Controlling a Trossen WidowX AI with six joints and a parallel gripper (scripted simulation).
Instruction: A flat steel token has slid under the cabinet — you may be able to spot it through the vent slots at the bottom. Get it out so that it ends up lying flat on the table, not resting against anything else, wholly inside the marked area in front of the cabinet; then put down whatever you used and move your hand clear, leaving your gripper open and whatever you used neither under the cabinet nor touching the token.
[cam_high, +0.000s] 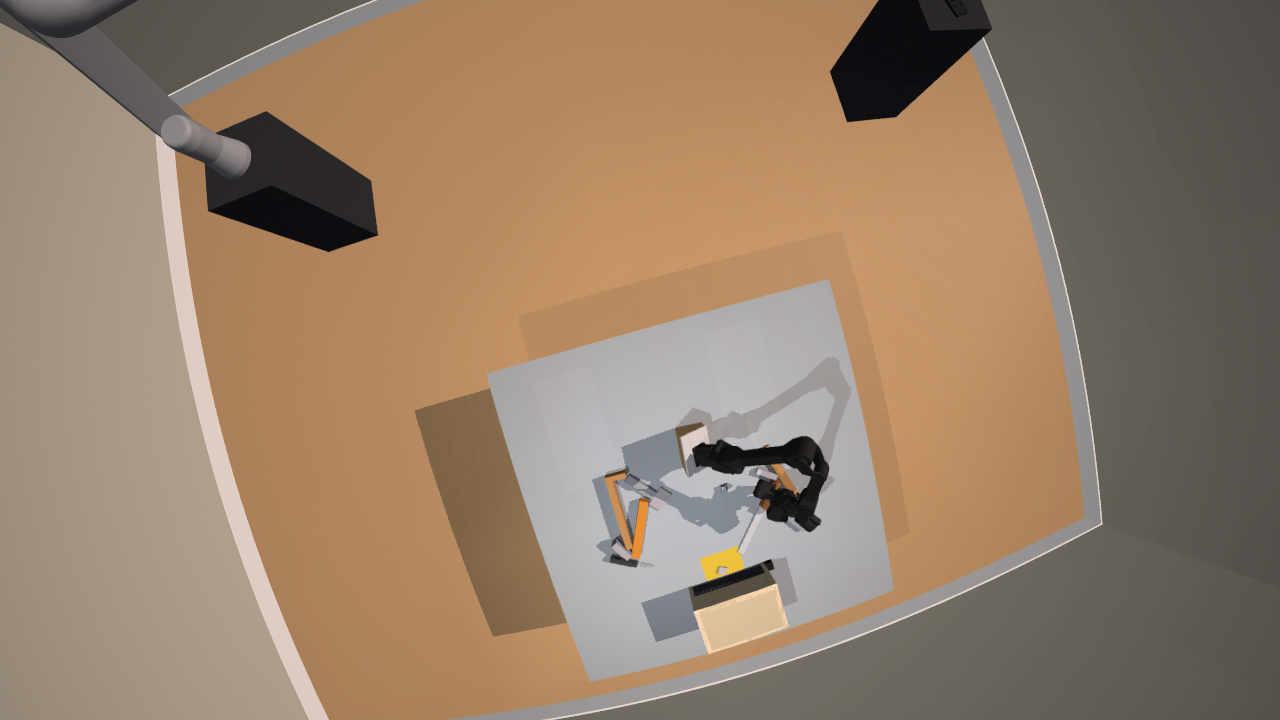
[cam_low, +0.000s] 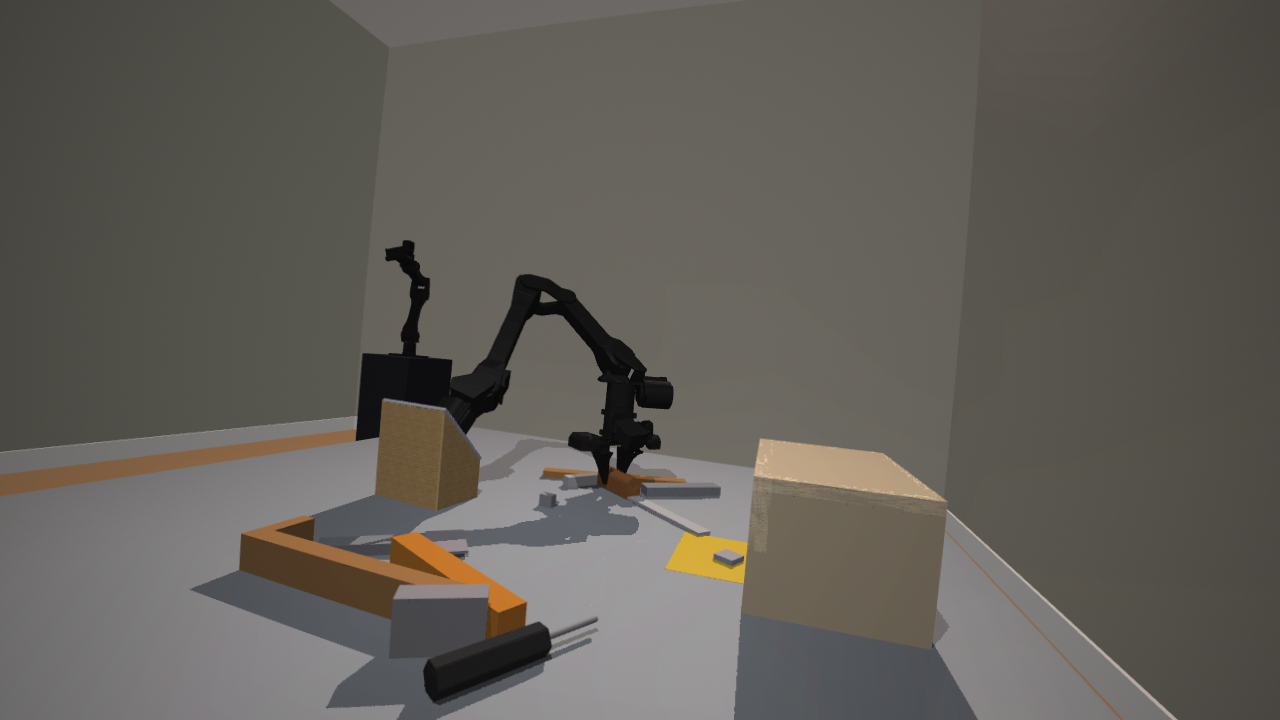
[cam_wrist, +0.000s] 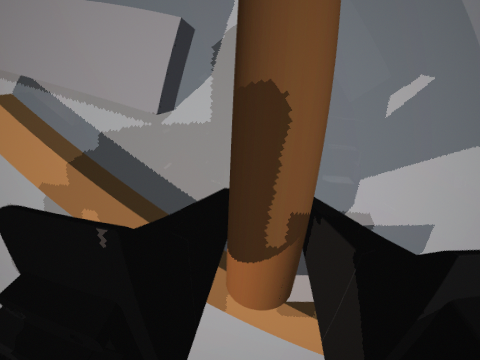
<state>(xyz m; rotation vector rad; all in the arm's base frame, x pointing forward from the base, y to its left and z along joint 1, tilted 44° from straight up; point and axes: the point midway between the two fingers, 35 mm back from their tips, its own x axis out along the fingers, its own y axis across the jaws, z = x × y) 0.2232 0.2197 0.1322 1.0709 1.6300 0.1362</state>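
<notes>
The flat grey token (cam_high: 721, 570) (cam_low: 728, 557) lies on the yellow marked area (cam_high: 709, 564) (cam_low: 687, 555), in front of the cabinet (cam_high: 741, 617) (cam_low: 845, 546). It looks flat and clear of the cabinet. My gripper (cam_low: 614, 475) (cam_wrist: 267, 202) is shut on the brown handle (cam_wrist: 280, 150) (cam_low: 624, 485) of a tool, low over the table. The tool's long pale blade (cam_high: 751, 528) (cam_low: 673, 515) slants toward the cabinet, and its tip is at the yellow area's edge, apart from the token. The wrist view does not show the blade. The cabinet hides part of the yellow area in the exterior view.
An orange bar (cam_wrist: 120, 200) and a grey block lie close to my fingers. Another grey bar (cam_low: 680, 490) lies beyond the blade. A small grey cube (cam_low: 547, 499), orange L-shaped piece (cam_low: 313, 570) and black-handled tool (cam_low: 487, 660) lie farther off. A wedge-shaped block (cam_low: 411, 456) stands by my arm's base.
</notes>
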